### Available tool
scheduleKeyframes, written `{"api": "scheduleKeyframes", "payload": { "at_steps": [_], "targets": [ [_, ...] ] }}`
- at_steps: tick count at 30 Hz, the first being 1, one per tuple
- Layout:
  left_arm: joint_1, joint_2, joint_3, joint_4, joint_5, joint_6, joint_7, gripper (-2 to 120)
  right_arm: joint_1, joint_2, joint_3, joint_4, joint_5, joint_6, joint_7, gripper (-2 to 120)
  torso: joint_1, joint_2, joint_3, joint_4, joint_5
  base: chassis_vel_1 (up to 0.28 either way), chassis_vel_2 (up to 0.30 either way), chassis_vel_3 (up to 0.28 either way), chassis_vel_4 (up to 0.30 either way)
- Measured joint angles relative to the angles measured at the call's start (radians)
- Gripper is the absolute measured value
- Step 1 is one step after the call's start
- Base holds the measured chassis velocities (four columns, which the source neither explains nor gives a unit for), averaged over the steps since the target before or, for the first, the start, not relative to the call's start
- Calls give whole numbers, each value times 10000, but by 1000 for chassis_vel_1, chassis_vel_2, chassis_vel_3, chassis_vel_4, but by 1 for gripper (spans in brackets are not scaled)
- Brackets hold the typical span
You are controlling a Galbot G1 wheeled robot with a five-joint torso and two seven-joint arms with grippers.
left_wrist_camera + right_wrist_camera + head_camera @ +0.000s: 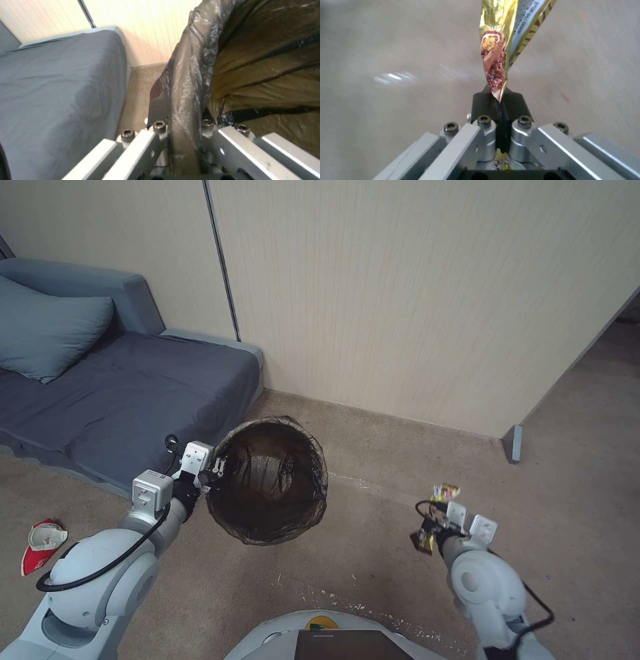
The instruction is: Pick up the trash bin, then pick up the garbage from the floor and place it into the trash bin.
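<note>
Litter lies far left of the bin: a crumpled red-and-white wrapper [41,543] on the carpet [373,527], just in front of the grey sofa [120,393]. Next comes the left gripper [215,472], clamped on the left rim of the bin [268,480], its fingers pinching the dark liner bag [190,75] folded over the edge; the bin hangs clear of the carpet, tipped so its mouth faces up toward the robot. It looks light and stiff enough to carry by the rim, though the liner film is thin and slippery and could slide under the pads. Well to the right of the bin, the right gripper [433,517] is closed on a gold foil snack wrapper [501,50], held above the carpet. That wrapper should be nearly weightless, crinkly and limp, best pinched around the middle as it is now. Print runs along its pale edge, but too small to read.
</note>
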Motion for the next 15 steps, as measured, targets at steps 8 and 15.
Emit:
{"api": "scheduleKeyframes", "payload": {
  "at_steps": [8,15],
  "targets": [
    [22,15,14,0,102,0,41,0,525,-1537,-313,1840,1244,-29,-564,0,0,0,0,-1,5,0,0,0,0],
    [-5,17,25,0,116,0,44,0,1831,-4876,-551,1611,1269,649,-3288,0,0,0,1,-1,8,0,0,0,0]
  ]
}}
